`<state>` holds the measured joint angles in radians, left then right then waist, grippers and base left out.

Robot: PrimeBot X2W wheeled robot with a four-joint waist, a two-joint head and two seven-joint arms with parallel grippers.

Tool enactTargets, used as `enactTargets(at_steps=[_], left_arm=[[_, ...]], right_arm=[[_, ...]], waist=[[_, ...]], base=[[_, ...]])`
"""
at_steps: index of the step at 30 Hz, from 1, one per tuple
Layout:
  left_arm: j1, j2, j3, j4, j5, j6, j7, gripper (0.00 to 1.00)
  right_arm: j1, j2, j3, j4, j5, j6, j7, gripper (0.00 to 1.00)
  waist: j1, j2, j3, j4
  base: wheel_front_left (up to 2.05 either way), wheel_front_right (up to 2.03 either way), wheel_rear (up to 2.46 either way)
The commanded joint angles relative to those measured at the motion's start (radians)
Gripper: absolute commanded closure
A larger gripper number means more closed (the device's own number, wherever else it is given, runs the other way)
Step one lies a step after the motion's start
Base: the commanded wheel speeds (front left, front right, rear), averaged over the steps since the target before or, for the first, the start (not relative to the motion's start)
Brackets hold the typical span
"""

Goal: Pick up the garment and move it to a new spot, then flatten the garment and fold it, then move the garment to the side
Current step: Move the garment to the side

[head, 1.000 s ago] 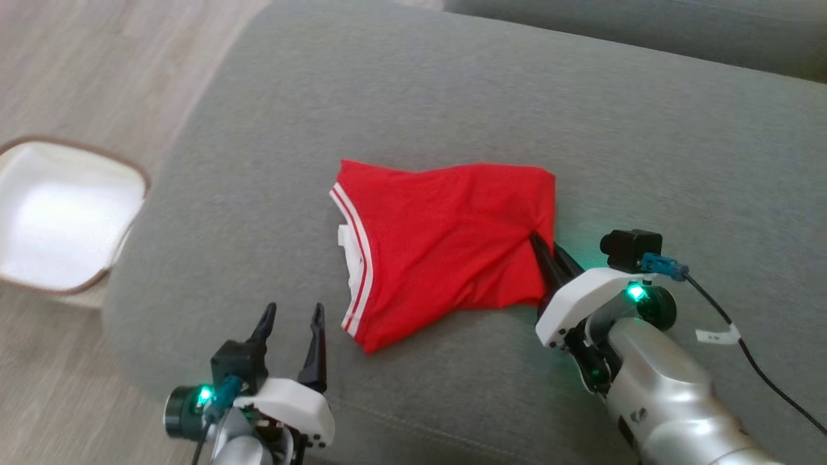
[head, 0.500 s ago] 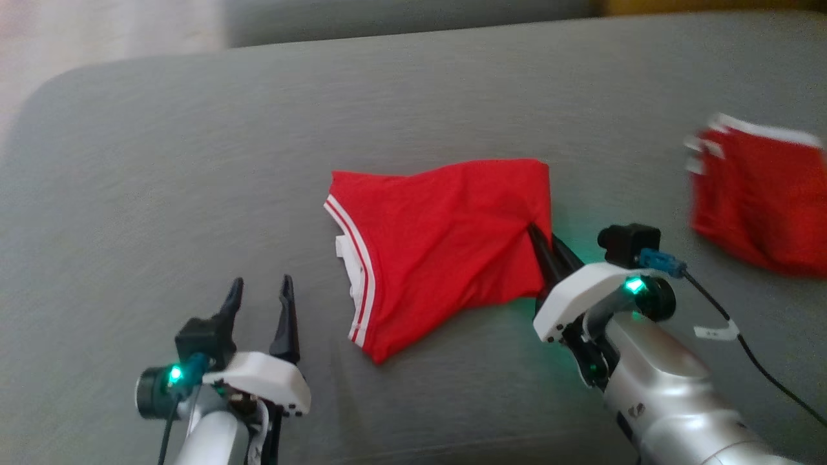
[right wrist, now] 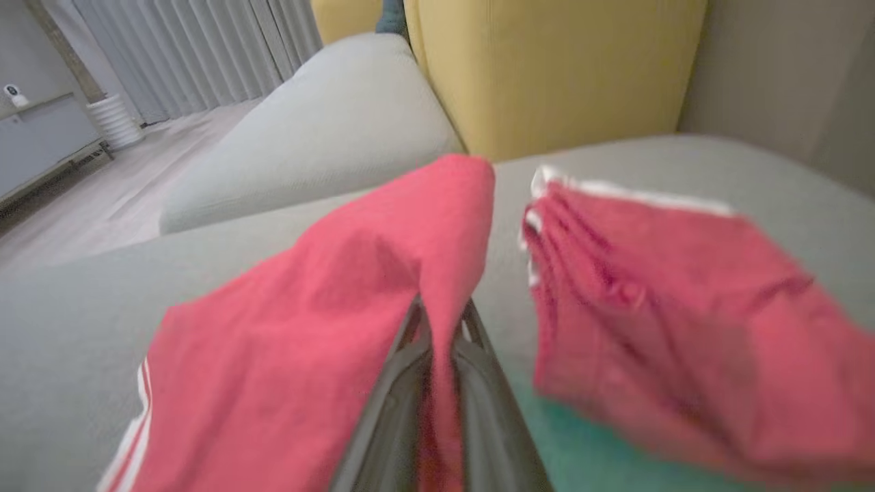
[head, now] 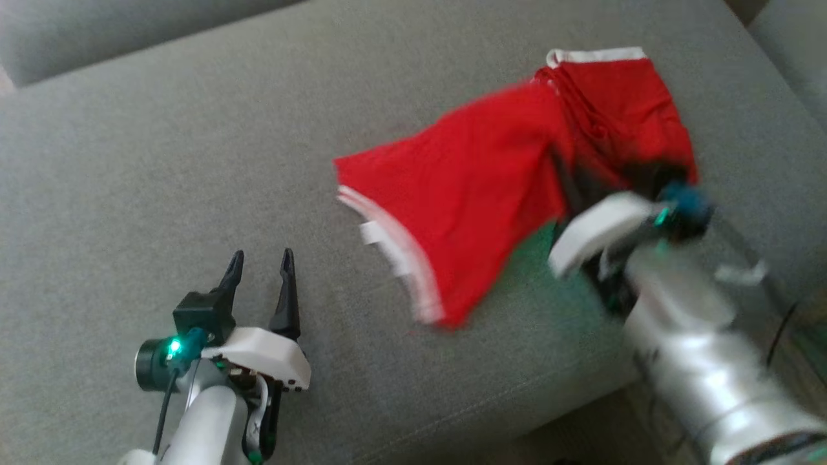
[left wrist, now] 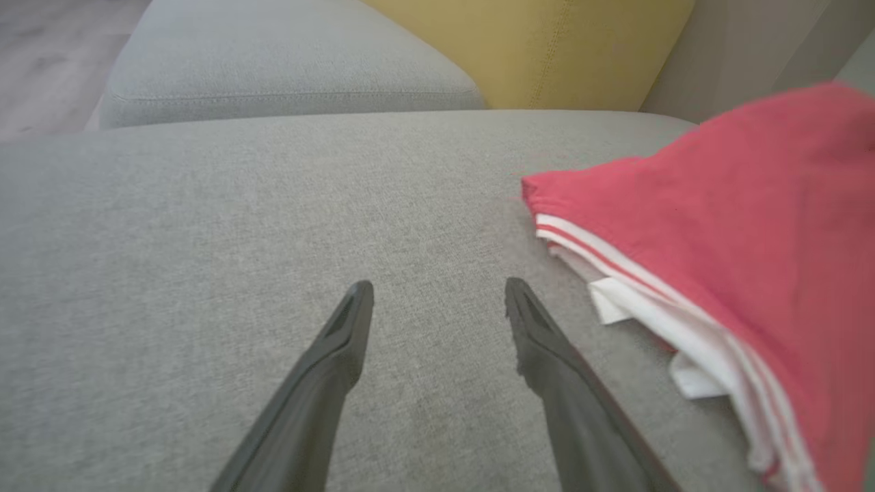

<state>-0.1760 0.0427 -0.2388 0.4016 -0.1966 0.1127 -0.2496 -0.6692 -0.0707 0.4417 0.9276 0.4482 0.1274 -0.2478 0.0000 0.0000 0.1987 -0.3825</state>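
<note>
The garment is a folded red piece with white stripes along its left hem, on the grey sofa seat. My right gripper is shut on its right edge, which is raised off the seat; the picture is blurred there. In the right wrist view the red cloth drapes over my closed right gripper. My left gripper stands open above bare cushion, left of the garment's striped hem, with nothing in my left gripper.
A second red piece with a white band lies just beyond the held one, seen close on the right in the right wrist view. A yellow back cushion stands behind the seat. The sofa's front edge runs near my right arm.
The head camera has turned right, so the basket left view and the second red piece came in. My right gripper has lifted the garment's right edge toward that piece. The left gripper stays open.
</note>
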Motion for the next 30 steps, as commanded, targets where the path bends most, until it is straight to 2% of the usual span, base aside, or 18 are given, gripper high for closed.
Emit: enactTargets(at_steps=[1, 8, 9, 15, 16, 17, 18, 21, 25, 30], left_arm=[[-0.035, 0.008, 0.037, -0.017, 0.003, -0.006, -0.012, 0.00], [-0.025, 0.008, 0.043, 0.001, 0.008, -0.012, -0.012, 0.00], [-0.025, 0.008, 0.043, 0.001, 0.008, -0.012, -0.012, 0.00], [-0.006, 0.008, 0.044, -0.004, 0.002, -0.008, -0.012, 0.00], [-0.002, 0.008, 0.044, -0.006, 0.002, -0.008, -0.012, 0.00], [0.000, 0.008, 0.046, -0.006, 0.004, -0.008, -0.012, 0.00], [0.002, 0.008, 0.049, -0.006, 0.006, -0.008, -0.012, 0.00], [0.006, 0.008, 0.058, -0.008, 0.011, -0.005, -0.012, 0.00], [0.006, 0.008, 0.070, -0.012, 0.016, 0.003, -0.012, 0.00], [0.009, 0.008, 0.088, -0.025, 0.016, 0.025, -0.012, 0.00]], right_arm=[[-0.083, -0.006, -0.052, -0.068, -0.075, 0.003, -0.014, 1.00], [-0.138, -0.061, -0.338, -0.106, -0.306, 0.003, -0.014, 1.00], [-0.138, -0.061, -0.338, -0.106, -0.306, 0.003, -0.014, 1.00], [-0.101, -0.139, -0.592, -0.101, -0.531, 0.003, -0.009, 1.00], [-0.091, -0.143, -0.631, -0.109, -0.575, 0.003, -0.006, 0.88], [-0.079, -0.140, -0.665, -0.120, -0.621, 0.003, 0.000, 0.13], [-0.069, -0.126, -0.693, -0.133, -0.657, 0.003, 0.000, 0.00], [-0.041, -0.076, -0.756, -0.174, -0.743, 0.003, 0.005, 0.00], [-0.009, -0.019, -0.801, -0.241, -0.796, 0.003, -0.005, 0.00], [0.023, 0.018, -0.729, -0.294, -0.738, 0.003, -0.013, 0.00]], waist=[[0.0000, 0.0000, 0.022, 0.006], [0.0000, 0.0000, 0.024, 0.067], [0.0000, 0.0000, 0.024, 0.067], [0.0000, 0.0000, 0.008, 0.101], [0.0000, 0.0000, 0.006, 0.102], [0.0000, 0.0000, 0.003, 0.103], [0.0000, 0.0000, 0.001, 0.103], [0.0000, 0.0000, -0.007, 0.102], [0.0000, 0.0000, -0.012, 0.109], [0.0000, 0.0000, -0.024, 0.142]], base=[[0.00, 0.00, 0.00], [0.00, 0.00, 0.00], [0.00, 0.00, 0.00], [0.00, 0.00, 0.00], [0.00, 0.00, 0.00], [0.00, 0.00, 0.00], [0.00, 0.00, 0.00], [0.00, 0.00, 0.00], [0.00, 0.00, 0.00], [0.00, 0.00, 0.00]])
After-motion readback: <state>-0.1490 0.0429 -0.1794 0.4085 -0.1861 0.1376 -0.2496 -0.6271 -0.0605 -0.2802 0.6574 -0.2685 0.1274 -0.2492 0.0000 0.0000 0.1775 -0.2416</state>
